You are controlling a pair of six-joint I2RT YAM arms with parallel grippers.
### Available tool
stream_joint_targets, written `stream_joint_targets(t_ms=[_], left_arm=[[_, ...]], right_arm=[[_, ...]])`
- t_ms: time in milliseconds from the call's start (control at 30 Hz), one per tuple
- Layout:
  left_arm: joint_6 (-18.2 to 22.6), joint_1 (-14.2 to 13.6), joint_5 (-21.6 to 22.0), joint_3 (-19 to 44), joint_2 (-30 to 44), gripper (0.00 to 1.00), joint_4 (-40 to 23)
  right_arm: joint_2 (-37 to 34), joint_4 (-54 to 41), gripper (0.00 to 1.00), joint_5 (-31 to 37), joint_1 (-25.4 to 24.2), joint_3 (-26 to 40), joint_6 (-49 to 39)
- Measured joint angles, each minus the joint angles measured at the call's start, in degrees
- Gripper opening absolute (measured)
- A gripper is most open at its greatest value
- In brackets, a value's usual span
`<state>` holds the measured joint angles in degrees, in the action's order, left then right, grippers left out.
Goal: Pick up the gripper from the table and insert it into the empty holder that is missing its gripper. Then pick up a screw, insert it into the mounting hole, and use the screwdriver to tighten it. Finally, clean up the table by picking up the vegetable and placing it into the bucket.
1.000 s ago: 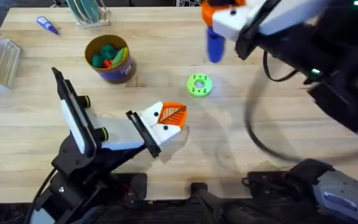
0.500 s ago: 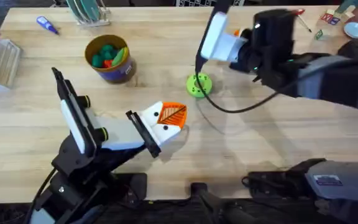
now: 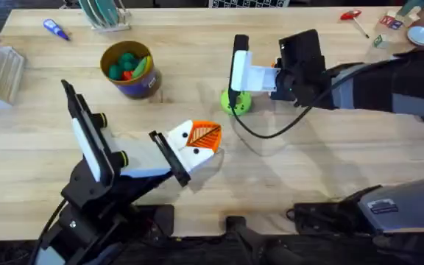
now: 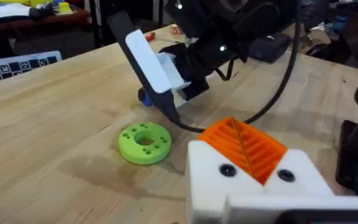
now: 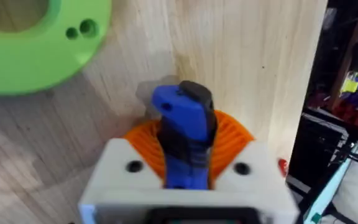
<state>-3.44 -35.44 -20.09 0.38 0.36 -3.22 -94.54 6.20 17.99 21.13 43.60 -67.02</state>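
Observation:
My right gripper [image 3: 235, 76] hangs just beside the green disc [image 3: 235, 102] in the middle of the table. It is shut on the blue screwdriver [image 5: 185, 127], whose body runs between its orange pads [image 5: 229, 134]. In the left wrist view the right gripper [image 4: 160, 78] tilts behind the green disc [image 4: 144, 142], and the screwdriver's blue end [image 4: 144, 96] peeks out behind it. My left gripper [image 3: 203, 138] rests low at the table's front centre, shut, orange tip [image 4: 244, 148] between its white blocks. The yellow-orange bucket [image 3: 140, 82] holds green and red vegetables [image 3: 126, 65]. The loose gripper piece and the screw are out of view.
A small blue-purple pen [image 3: 55, 29] lies at the back left beside a rack [image 3: 105, 15]. A red-handled tool [image 3: 355, 18] and small items sit at the back right. A clear box [image 3: 2, 73] stands at the left edge. A black cable [image 3: 271, 132] loops beside the disc.
The right arm has swung down and forward with the screwdriver, from high at the back to just beside the green disc. The left arm has stayed still.

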Motion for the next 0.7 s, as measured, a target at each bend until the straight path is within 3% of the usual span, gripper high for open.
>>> stream_joint_targets(t_ms=[67, 200, 533, 700], left_arm=[[-0.01, 0.0, 0.02, 0.0, 0.0, 0.014, 0.0], [0.0, 0.0, 0.02, 0.0, 0.0, 0.014, 0.0], [-0.02, 0.0, 0.02, 0.0, 0.0, 0.014, 0.0], [-0.02, 0.0, 0.02, 0.0, 0.0, 0.014, 0.0]], right_arm=[[0.33, -1.33, 0.425, -0.08, -0.05, 0.51, 1.01], [1.27, -1.3, 0.924, 0.09, -0.26, 1.39, 3.74], [2.5, -3.86, 0.96, 0.17, -0.29, 1.55, 16.96], [6.74, -13.05, 0.961, -0.49, -0.13, 1.55, 28.72]])
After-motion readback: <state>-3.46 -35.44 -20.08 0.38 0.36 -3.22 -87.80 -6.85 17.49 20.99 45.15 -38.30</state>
